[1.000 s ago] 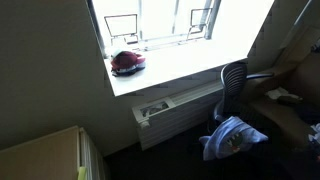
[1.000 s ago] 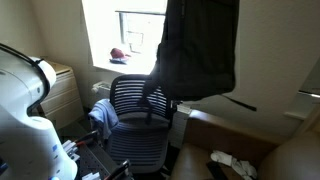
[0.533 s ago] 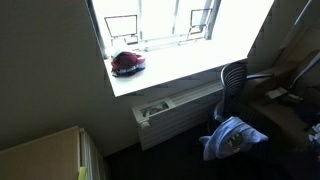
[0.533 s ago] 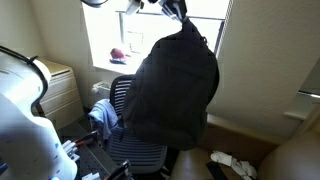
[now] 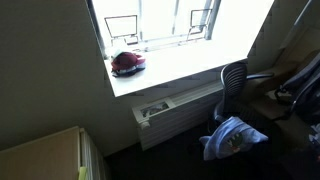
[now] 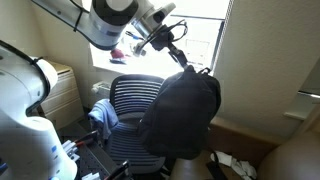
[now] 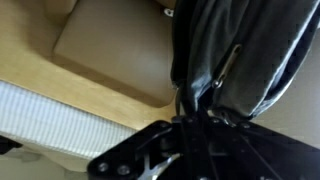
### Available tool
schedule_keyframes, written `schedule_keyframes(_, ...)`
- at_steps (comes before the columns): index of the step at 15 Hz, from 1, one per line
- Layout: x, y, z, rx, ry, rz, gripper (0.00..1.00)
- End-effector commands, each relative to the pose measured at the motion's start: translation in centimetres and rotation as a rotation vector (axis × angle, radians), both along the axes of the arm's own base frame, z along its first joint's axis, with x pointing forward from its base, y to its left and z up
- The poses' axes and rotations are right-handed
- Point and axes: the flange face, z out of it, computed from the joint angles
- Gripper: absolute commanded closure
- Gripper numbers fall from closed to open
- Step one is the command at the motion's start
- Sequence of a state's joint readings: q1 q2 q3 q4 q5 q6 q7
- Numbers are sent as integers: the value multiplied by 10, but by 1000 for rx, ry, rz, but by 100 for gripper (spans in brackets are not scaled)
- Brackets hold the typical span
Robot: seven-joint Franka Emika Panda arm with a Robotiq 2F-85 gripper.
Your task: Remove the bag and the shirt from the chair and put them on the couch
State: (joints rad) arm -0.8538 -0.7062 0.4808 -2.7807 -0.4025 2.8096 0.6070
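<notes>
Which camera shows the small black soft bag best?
An exterior view: the small black soft bag hangs whole from the gripper, before the black mesh chair. The wrist view shows dark fabric and straps close up; in an exterior view, just a dark shape at the edge.

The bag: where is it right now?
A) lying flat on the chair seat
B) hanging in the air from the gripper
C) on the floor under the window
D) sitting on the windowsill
B: in an exterior view the bag dangles below the gripper, which is shut on its top. It hangs in front of the chair and rests on nothing.
</notes>
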Motion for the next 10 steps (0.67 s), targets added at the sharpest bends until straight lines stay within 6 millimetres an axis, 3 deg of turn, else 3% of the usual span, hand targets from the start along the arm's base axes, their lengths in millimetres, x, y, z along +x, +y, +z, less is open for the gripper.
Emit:
schedule_keyframes(1, -7, -39, -22, -85, -20, -150, 99)
schedule_keyframes(4, -13, -65, -53, -19, -70, -303, 99)
schedule_keyframes(7, -16, -77, -83, 63, -134, -426, 99)
schedule_keyframes(10, -22, -86, -99, 84, -200, -498, 99)
